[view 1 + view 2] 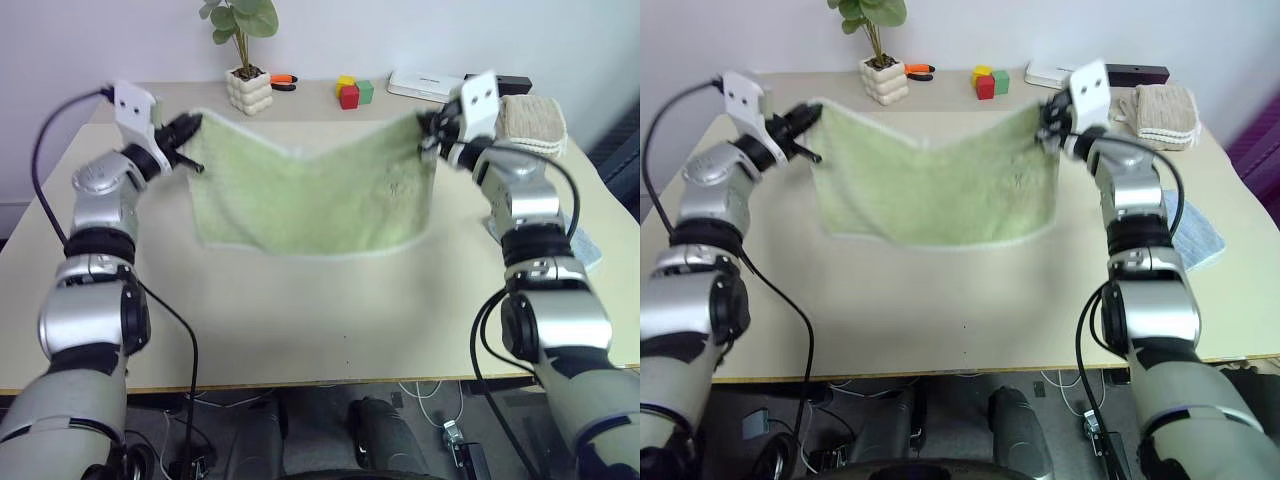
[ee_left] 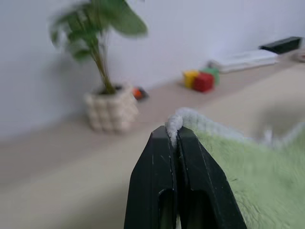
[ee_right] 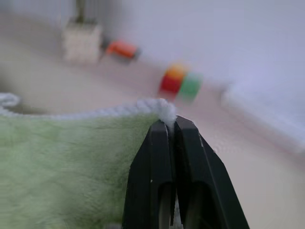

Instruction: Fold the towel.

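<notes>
The towel (image 1: 310,195) hangs between left pincer (image 1: 190,128) and right pincer (image 1: 428,128) (each clamped on a top corner).

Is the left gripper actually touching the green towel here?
Touching. In the left wrist view the left gripper has its fingers shut on the white edging at a corner of the towel.

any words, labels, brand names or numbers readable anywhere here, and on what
None can be read.
towel: a small dark mark on the cloth, too small to read.
white flat box at the table's far edge: no legible print.
coloured blocks: plain faces, no letters visible.
</notes>
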